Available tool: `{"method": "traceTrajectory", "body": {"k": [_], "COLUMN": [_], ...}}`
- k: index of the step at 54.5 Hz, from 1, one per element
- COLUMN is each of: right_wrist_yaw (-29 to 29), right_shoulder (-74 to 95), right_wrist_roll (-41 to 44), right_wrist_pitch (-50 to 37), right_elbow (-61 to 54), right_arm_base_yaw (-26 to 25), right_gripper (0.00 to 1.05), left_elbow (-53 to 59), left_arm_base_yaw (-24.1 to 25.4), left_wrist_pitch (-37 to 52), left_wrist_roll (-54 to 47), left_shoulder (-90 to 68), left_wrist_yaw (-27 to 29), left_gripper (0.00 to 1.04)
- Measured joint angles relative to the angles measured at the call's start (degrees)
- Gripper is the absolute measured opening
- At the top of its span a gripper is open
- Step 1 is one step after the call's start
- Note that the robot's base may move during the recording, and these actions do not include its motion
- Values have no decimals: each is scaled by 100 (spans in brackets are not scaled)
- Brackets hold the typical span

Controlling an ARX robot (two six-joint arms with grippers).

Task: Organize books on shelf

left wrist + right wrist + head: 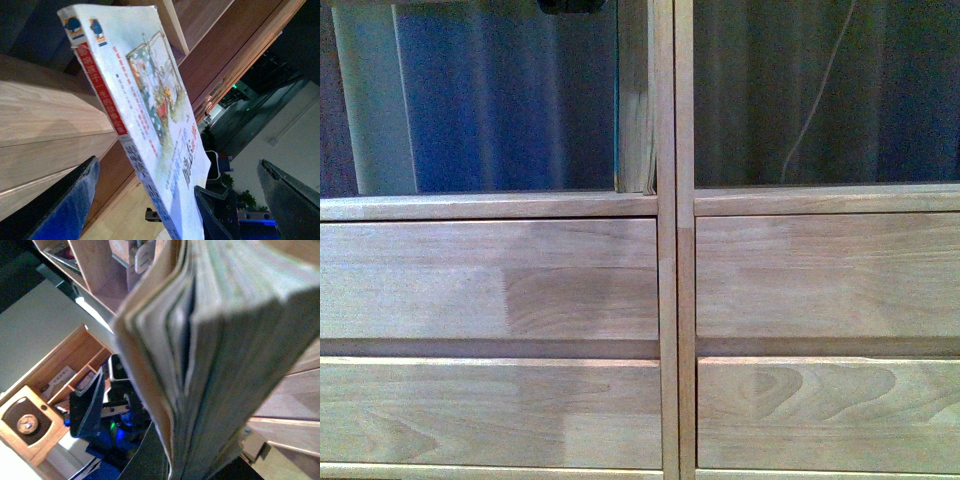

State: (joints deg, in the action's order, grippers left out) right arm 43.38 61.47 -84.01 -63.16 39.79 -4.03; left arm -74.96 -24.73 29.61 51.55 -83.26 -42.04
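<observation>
Left claw (178, 162) wide, fingers (60, 205) flanking the white paperback (150, 100) at frame centre without touching. Right claw (92, 400) shows both fingers, closed on the same book (225, 350), centre-right. Shelf (665, 300) fills front view.

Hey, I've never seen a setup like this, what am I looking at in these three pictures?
It is a robot with two arms, each ending in a two-fingered gripper. The front picture comes from a camera on its body, facing a light-wood shelf: drawer fronts below, open compartments above. The other two come from wrist cameras. The left one shows a thin white paperback between the wide-open fingers of the left gripper. The right one is filled by the page edges of the same book; both fingers of the right gripper show, holding it between them.
</observation>
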Motion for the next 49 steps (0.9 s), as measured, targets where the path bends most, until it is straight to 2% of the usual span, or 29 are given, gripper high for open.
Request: {"method": "traceTrajectory", "body": {"k": [21,49], "right_wrist_yaw": [-22,13], "right_shoulder": [-468,-605], "right_wrist_roll": [-177,-573], "right_wrist_pitch": [146,-236], "right_elbow": [-59,-251], "right_arm_base_yaw": [494,566], "right_gripper": [7,7], "left_elbow": [-85,-197], "left_arm_base_yaw": [162,72], "left_wrist_pitch": [52,286], "left_wrist_roll": [223,553], "left_shoulder": [-37,-42], "left_wrist_yaw": [-68,-232], "left_gripper": [95,24]}}
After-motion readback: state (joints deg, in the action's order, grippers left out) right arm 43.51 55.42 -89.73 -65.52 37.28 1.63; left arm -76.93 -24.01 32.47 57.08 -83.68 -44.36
